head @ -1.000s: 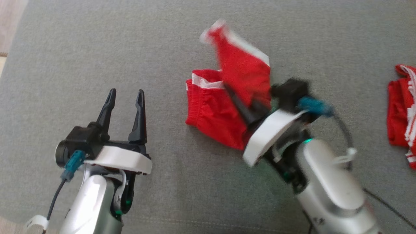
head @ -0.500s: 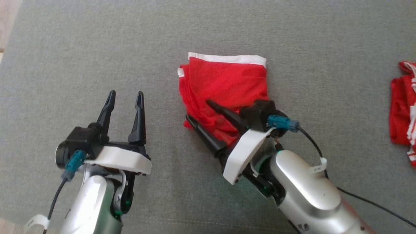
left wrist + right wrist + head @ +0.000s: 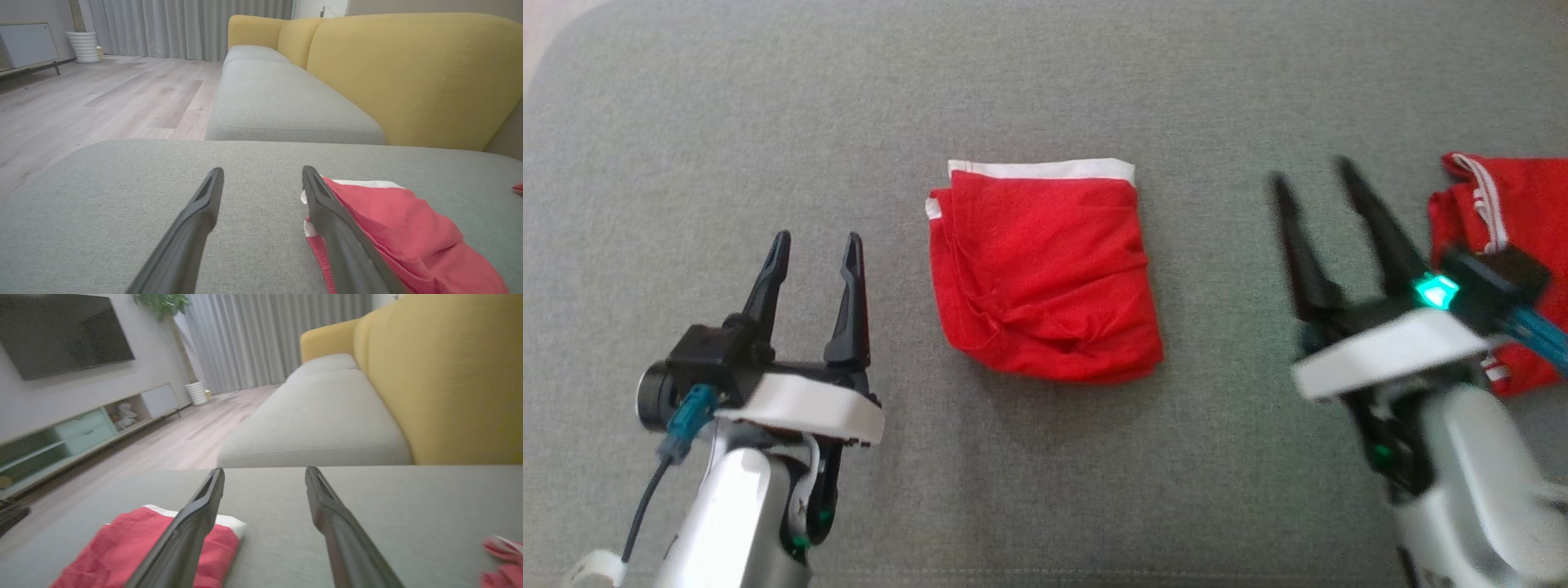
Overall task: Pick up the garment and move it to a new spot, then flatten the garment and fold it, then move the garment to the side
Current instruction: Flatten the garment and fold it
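Note:
The garment [image 3: 1041,273] is red with a white band along its far edge. It lies folded into a rough square on the grey cushion [image 3: 1045,90], between my two arms. My left gripper [image 3: 815,245] stands open to its left, empty. My right gripper [image 3: 1311,178] stands open to its right, empty and apart from the cloth. The left wrist view has the garment [image 3: 400,228] just right of my open left gripper [image 3: 261,173]. In the right wrist view the garment [image 3: 122,547] lies low on the left, beside my open right gripper [image 3: 263,473].
A second red and white garment [image 3: 1499,229] lies crumpled at the cushion's right edge, partly behind my right wrist. A yellow sofa back [image 3: 408,73] rises beyond the cushion. Wooden floor [image 3: 102,94] lies past the cushion's left edge.
My right gripper has opened, let go of the garment and swung away to the right. The garment has dropped into a flat folded square. The head camera has shifted a little.

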Controlling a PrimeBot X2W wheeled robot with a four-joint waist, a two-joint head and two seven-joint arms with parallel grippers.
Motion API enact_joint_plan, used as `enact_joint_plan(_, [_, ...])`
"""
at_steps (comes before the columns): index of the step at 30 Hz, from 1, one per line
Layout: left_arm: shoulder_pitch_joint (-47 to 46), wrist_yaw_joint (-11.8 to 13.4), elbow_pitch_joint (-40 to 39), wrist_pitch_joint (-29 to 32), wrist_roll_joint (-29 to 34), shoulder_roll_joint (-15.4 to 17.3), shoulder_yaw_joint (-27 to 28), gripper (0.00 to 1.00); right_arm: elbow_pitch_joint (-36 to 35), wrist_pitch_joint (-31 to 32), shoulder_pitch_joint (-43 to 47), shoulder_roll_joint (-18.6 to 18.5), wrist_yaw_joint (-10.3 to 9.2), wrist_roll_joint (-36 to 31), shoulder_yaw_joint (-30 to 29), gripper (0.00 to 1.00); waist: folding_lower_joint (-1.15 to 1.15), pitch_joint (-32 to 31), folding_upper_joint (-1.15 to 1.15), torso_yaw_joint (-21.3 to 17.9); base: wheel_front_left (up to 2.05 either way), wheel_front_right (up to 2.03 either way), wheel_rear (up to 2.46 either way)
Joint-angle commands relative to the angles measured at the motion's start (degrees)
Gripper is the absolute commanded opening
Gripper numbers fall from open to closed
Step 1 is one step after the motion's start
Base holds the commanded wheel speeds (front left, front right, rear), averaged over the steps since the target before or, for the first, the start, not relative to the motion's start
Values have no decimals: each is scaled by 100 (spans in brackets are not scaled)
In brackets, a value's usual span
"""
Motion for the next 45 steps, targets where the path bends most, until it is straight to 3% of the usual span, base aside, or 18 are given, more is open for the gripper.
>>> enact_joint_plan(1, [-14,52,-214,20,76,164,216,100,-319,45,145,61,39,-131,-157,100,0,-45,0,-45,0,0,0])
enact_joint_plan(5, [82,91,-288,77,75,252,246,100,-579,176,673,45,39,-453,-835,100,0,-113,0,-107,0,0,0])
enact_joint_plan(10, [192,126,-356,133,63,319,253,100,-912,294,1111,103,39,-646,-1254,100,0,-165,0,-145,0,0,0])
enact_joint_plan(28, [267,191,-471,185,12,385,195,100,-1344,549,1392,242,39,-842,-1386,100,0,-165,0,-132,0,0,0])
enact_joint_plan(29, [260,190,-467,182,8,386,192,100,-1333,572,1386,238,39,-839,-1383,60,0,-166,0,-124,0,0,0])
enact_joint_plan(30, [252,190,-465,180,4,386,188,100,-1315,592,1370,230,39,-833,-1376,0,0,-160,0,-114,0,0,0])
enact_joint_plan(37, [122,143,-440,160,7,383,116,100,-747,691,992,221,39,-669,-967,0,0,-70,0,25,0,0,0])
enact_joint_plan(45, [-131,120,-325,66,-38,286,95,100,674,525,-135,325,39,-321,920,0,0,102,0,385,0,0,0])
